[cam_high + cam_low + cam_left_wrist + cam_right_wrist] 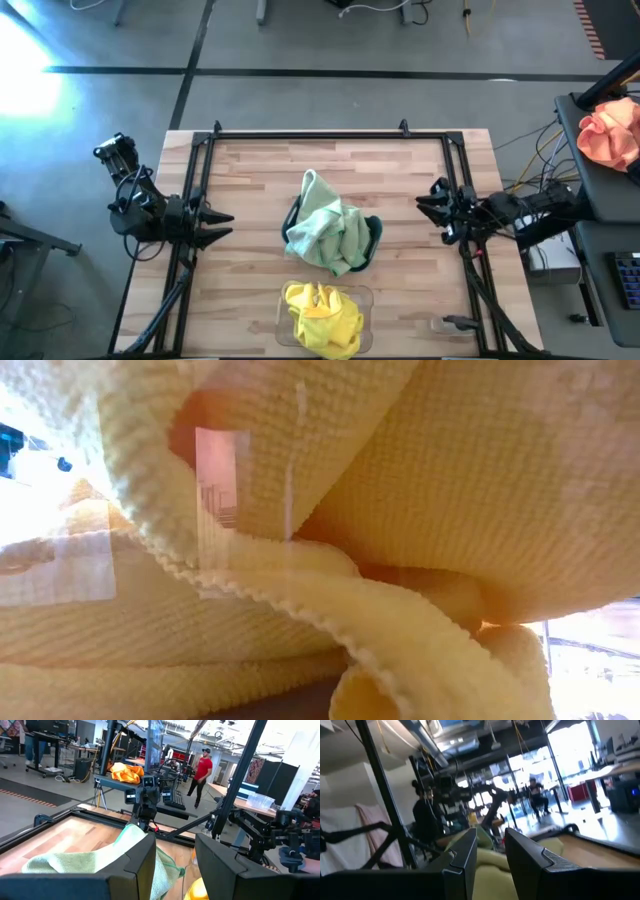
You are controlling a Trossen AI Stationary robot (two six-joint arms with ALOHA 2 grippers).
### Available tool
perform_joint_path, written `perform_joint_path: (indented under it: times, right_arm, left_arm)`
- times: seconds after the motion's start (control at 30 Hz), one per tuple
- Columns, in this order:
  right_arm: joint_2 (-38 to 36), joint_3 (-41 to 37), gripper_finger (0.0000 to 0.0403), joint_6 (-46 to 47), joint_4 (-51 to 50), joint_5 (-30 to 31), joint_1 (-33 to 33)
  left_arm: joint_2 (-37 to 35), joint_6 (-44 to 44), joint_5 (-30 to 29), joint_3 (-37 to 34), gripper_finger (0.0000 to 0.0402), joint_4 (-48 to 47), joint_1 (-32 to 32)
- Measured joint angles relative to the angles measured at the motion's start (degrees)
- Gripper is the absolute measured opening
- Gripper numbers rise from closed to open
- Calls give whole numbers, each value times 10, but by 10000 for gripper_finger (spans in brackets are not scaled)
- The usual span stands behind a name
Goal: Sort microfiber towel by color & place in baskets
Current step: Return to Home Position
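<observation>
Pale green towels (328, 232) are heaped in the dark teal basket (375, 240) at mid-table and spill over its rim. Bright yellow towels (322, 316) fill the clear basket (366, 296) at the near edge. In the low view the yellow cloth (400, 510) fills the picture through the clear wall. My left gripper (228, 224) waits open at the table's left side, pointing at the green heap (85, 857). My right gripper (424, 205) is moving, open, at the right side, facing the green heap (492, 857). Neither gripper touches anything.
A black metal frame (300, 134) runs around the tabletop's far and side edges. Bare wood lies between each gripper and the baskets. An orange-pink cloth (610, 132) sits on a dark side stand off to the right. A person in red (201, 770) stands far behind the table.
</observation>
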Motion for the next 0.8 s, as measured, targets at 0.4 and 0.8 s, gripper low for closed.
perform_joint_path:
  times: [0.4,0.8]
  right_arm:
    - [-43,0,93,75,-183,-1,0]
    - [-43,53,93,84,-358,-27,0]
  left_arm:
    - [0,-2,0,0,123,0,0]
    - [0,-2,0,0,123,0,0]
